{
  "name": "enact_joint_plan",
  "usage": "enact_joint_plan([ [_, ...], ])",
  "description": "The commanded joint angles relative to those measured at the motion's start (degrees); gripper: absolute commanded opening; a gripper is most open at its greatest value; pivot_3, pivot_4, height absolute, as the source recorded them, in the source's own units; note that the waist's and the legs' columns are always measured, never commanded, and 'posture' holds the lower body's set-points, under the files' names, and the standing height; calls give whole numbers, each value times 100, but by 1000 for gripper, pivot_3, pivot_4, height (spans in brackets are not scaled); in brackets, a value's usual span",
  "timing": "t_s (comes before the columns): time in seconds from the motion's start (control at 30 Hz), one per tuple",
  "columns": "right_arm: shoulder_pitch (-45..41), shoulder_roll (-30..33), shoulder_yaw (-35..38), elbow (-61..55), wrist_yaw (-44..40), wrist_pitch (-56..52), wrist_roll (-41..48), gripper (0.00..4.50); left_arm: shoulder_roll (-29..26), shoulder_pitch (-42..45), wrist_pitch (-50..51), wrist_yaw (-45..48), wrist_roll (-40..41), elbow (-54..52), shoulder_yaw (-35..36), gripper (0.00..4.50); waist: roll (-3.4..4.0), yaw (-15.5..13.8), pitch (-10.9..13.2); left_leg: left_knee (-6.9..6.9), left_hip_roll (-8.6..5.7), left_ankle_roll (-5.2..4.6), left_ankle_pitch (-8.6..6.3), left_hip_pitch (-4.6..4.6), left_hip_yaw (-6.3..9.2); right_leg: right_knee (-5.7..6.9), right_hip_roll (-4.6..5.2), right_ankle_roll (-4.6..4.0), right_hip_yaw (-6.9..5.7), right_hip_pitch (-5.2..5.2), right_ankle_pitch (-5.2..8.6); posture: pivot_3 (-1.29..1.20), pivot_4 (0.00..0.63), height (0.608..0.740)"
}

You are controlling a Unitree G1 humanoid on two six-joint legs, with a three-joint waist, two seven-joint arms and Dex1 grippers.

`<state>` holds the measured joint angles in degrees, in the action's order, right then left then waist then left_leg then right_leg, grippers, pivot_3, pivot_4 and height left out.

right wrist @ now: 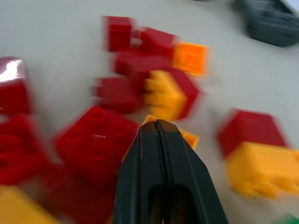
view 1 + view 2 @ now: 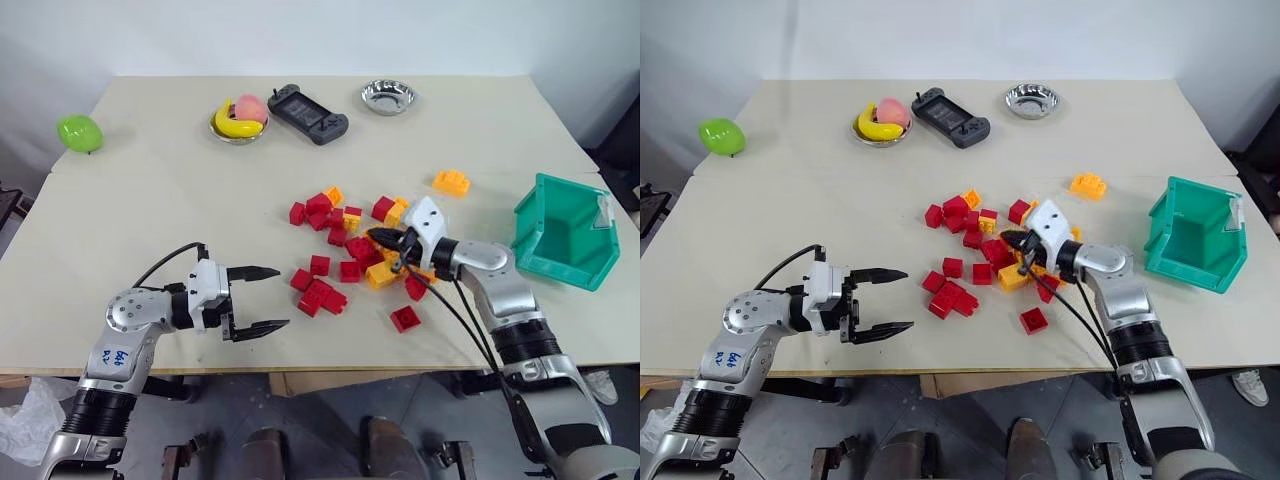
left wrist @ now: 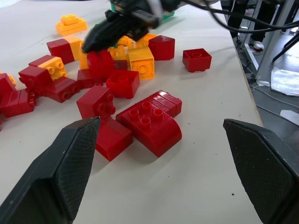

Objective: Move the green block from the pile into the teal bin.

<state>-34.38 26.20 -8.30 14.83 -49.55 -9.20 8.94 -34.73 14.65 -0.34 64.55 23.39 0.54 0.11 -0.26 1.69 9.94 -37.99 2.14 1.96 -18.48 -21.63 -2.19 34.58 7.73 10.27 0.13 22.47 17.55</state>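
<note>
- Lime-green fruit (image 2: pixel 79 131) lies at the table's far left edge, well apart from the pile (image 2: pixel 350 255).
- Left gripper (image 2: pixel 262 298) hovers just left of the pile, jaws spread wide, holding nothing.
- Fruit bowl (image 2: pixel 239 120), game controller (image 2: pixel 307 112) and metal bowl (image 2: pixel 388 96) sit beyond the pile.
- Right gripper (image 2: pixel 378 237) is pressed shut among the pile's bricks, nothing visibly held.
- The green block cannot be made out.
- Teal bin (image 2: pixel 562 232) stands right of the pile.

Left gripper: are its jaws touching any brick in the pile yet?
Apart. The left wrist view shows the left gripper with jaws open and bare table between them and the nearest red brick of the pile.
</note>
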Motion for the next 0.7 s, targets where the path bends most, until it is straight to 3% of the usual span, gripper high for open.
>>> enact_joint_plan([
  [0.03, 282, 283, 288, -750, -100, -259, 199, 25, -2, -21, -20, -40, 37, -146, 109, 4500, 0, -23, 0, -1, 0, 0, -1, -1, -2, 0, 1, 0, 0, 0, 0, 0, 150, 740],
  [0.2, 1102, 843, 1426, -1543, -663, -74, 1234, 25, 27, 2, -124, -82, 9, -83, 143, 4500, -2, -123, 1, -6, -1, -3, -6, -5, -3, -6, 2, 0, 0, -1, 0, 0, 150, 740],
  [0.3, 2004, 1224, 2515, -1903, -897, -58, 1835, 560, 206, 182, -103, -367, 47, -9, 252, 4500, -4, -182, 2, -3, -1, -2, -8, -5, -4, -11, 1, 0, -1, -1, 0, 0, 150, 740],
  [0.5, 3709, 1679, 4031, -2089, -855, -143, 2091, 2566, 270, 202, -95, -244, 19, 102, 172, 4500, -6, -278, 3, -7, -1, -5, -12, -2, -14, -19, 1, 1, 0, -6, -1, 0, 150, 740],
  [0.7, 4042, 1755, 4096, -2500, -573, -630, 2229, 4466, 364, 369, -90, -164, 7, 247, 89, 4500, -6, -140, 3, -8, 4, -2, -10, 21, -26, -17, -2, -1, 9, -10, 0, 0, 150, 740],
])
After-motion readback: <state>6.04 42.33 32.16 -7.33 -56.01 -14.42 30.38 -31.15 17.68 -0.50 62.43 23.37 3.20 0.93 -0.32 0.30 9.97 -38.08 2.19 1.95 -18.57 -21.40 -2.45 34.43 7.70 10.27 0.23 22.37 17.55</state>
